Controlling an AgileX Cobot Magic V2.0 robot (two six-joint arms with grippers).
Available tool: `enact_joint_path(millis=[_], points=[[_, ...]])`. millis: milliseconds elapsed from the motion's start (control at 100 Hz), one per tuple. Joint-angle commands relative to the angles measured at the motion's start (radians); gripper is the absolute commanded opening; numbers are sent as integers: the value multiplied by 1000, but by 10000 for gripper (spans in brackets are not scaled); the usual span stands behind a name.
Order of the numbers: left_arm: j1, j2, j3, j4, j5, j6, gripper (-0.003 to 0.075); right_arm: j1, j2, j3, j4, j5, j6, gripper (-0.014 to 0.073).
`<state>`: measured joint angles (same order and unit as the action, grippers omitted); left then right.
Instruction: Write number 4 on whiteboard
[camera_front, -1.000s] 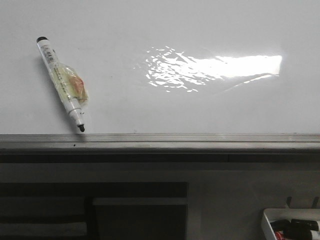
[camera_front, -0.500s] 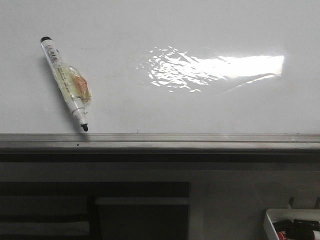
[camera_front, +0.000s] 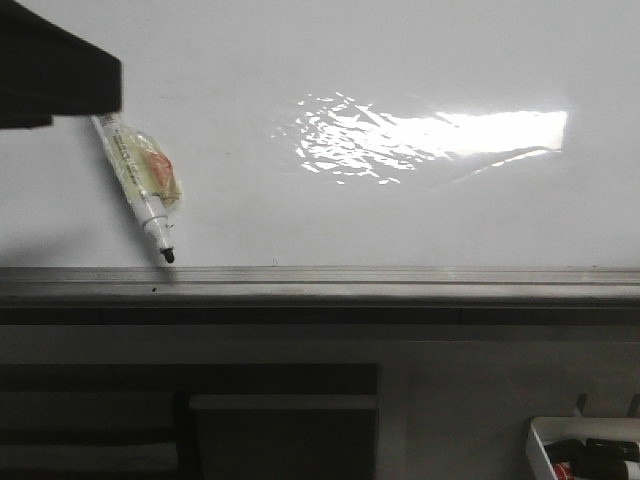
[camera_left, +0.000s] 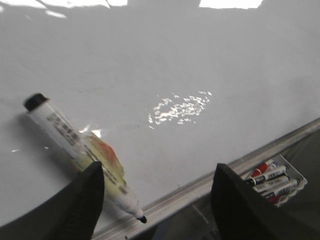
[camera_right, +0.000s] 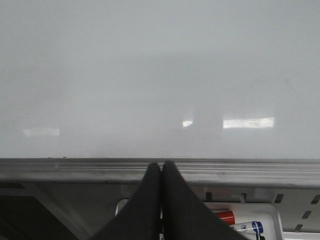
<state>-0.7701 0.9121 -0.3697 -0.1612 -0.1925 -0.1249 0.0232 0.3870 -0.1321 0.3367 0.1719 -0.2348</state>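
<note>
Marker (camera_front: 140, 185): lies flat on the whiteboard (camera_front: 400, 210) at its left, slanted, uncapped black tip down and just beside the grey edge rail (camera_front: 320, 283). Its back end is hidden in the front view by a dark part of the left arm at the upper left corner. A clear wrapping with a yellow-orange patch sits round the middle of the barrel.

Handling, as judged: light, stiff plastic, smooth and apt to roll or skid on the glossy board. The wrapped middle looks the better hold, being thicker and less slick. A hold close to the tip risks smearing ink. The board itself is rigid, but its rippled face suggests a film that may mark easily.

Number 4: no stroke shows anywhere on the board; writing is not yet begun.

Left pincer (camera_left: 155, 200): fingers spread wide, one finger overlapping the marker's lower barrel in the left wrist view, nothing gripped.

Right pincer (camera_right: 161, 200): fingers pressed together, empty, pointing at the rail, well apart from the marker.

Differences between views: the left wrist view alone shows the marker's black end cap and the tray (camera_left: 272, 180) of spare markers in full. The front view shows only a corner of that tray (camera_front: 585, 450). The right wrist view shows a bare stretch of board and the tray below the rail, no marker.
</note>
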Motion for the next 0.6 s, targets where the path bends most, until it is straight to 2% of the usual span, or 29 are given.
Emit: enact_joint_path(millis=[0,150,380,590], points=[[-42,62,-32,-51,-120,-3,431,-6,17,-35,7,-77,-2,-61],[-67,122,-32,-151,-140,-3,431,-6,17,-35,7,-77,-2,-61],[-87,127,-32,-429,-163,-3,430,-6,17,-35,7,-78,-2,-61],[-87,157,-32,-475,-214,-3,430,-6,17,-35,7,-94,-2,-61]])
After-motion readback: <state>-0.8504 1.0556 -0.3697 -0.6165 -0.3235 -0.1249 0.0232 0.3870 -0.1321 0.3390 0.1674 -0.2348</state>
